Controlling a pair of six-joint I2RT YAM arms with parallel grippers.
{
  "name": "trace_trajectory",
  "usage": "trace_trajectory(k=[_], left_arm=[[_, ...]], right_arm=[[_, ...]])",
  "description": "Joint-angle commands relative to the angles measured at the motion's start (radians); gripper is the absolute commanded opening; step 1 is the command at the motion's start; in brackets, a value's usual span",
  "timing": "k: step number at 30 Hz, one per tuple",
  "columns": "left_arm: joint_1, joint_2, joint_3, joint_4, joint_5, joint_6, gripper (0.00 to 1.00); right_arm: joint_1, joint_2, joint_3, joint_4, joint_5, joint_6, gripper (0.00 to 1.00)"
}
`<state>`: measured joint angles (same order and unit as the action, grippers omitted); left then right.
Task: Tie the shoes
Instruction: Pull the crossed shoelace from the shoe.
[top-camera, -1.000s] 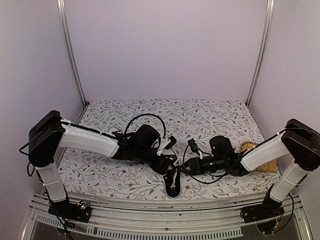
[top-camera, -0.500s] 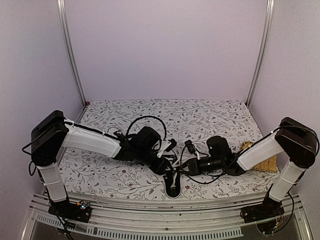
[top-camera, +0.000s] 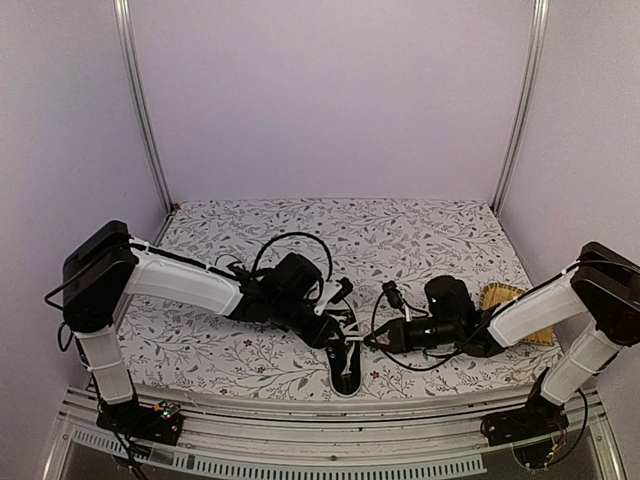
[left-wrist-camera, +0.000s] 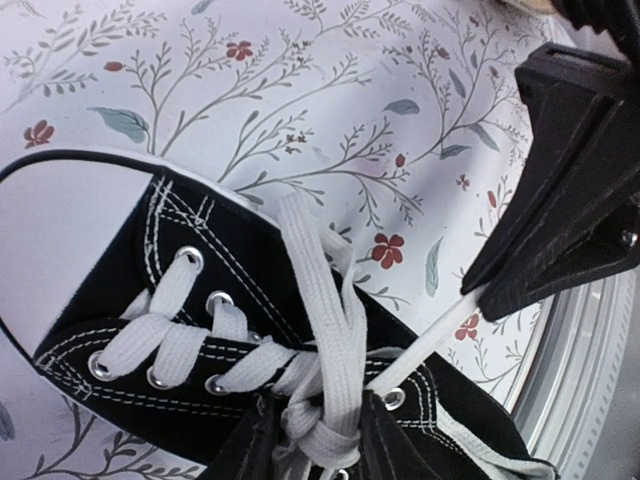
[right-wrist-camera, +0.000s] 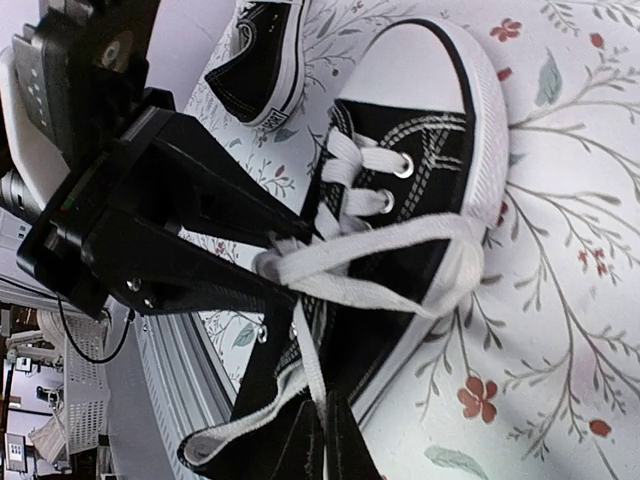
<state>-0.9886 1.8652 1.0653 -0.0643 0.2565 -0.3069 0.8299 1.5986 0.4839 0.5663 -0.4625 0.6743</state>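
Observation:
One of the shoes (top-camera: 345, 372), black with a white sole, lies near the table's front edge. In the left wrist view its white laces (left-wrist-camera: 330, 330) bunch into a knot between the fingers of my left gripper (left-wrist-camera: 320, 440), which is shut on that bundle. My right gripper (right-wrist-camera: 327, 440) is shut on a single lace strand (right-wrist-camera: 312, 375) that runs taut to the shoe (right-wrist-camera: 400, 230). In the top view the left gripper (top-camera: 338, 335) and right gripper (top-camera: 374, 341) face each other just above the shoe, a short white strand between them. The other shoe (right-wrist-camera: 260, 50) lies farther off.
A tan woven object (top-camera: 512, 305) lies at the right, partly under the right arm. The metal front rail (top-camera: 300, 412) runs just beyond the shoe. Cables loop over both wrists. The flowered cloth (top-camera: 400, 230) covers the table.
Both grippers have closed on the laces. The right gripper has drawn back a little to the right, and a white strand is now stretched between the two.

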Motion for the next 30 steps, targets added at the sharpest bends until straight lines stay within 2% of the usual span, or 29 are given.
trace_trajectory(k=[1, 11, 15, 17, 18, 19, 22, 25, 30], left_arm=[[-0.013, 0.013, 0.0, 0.015, -0.009, -0.005, 0.27], [-0.011, 0.007, -0.011, 0.015, -0.02, -0.007, 0.26], [-0.011, 0.0, -0.015, 0.028, -0.03, -0.012, 0.32], [-0.011, -0.014, -0.021, 0.032, -0.049, -0.022, 0.45], [-0.011, -0.025, -0.025, 0.031, -0.066, -0.03, 0.57], [-0.01, -0.038, -0.033, 0.031, -0.083, -0.035, 0.64], [-0.01, -0.103, -0.079, 0.045, -0.127, -0.062, 0.76], [-0.009, -0.156, -0.155, 0.092, -0.123, -0.098, 0.8], [-0.015, -0.192, -0.282, 0.168, -0.11, -0.187, 0.82]], right_arm=[[-0.011, -0.083, -0.083, -0.068, 0.084, 0.051, 0.02], [-0.017, -0.227, -0.191, -0.176, 0.164, 0.101, 0.02], [-0.017, -0.247, -0.189, -0.186, 0.16, 0.091, 0.04], [-0.016, -0.252, -0.181, -0.192, 0.16, 0.086, 0.2], [-0.017, -0.258, -0.178, -0.194, 0.159, 0.082, 0.31], [-0.017, -0.264, -0.175, -0.197, 0.159, 0.077, 0.38], [-0.017, -0.293, -0.163, -0.22, 0.167, 0.061, 0.52], [-0.016, -0.323, -0.125, -0.262, 0.17, 0.023, 0.56], [-0.01, -0.346, -0.024, -0.337, 0.18, -0.073, 0.55]])
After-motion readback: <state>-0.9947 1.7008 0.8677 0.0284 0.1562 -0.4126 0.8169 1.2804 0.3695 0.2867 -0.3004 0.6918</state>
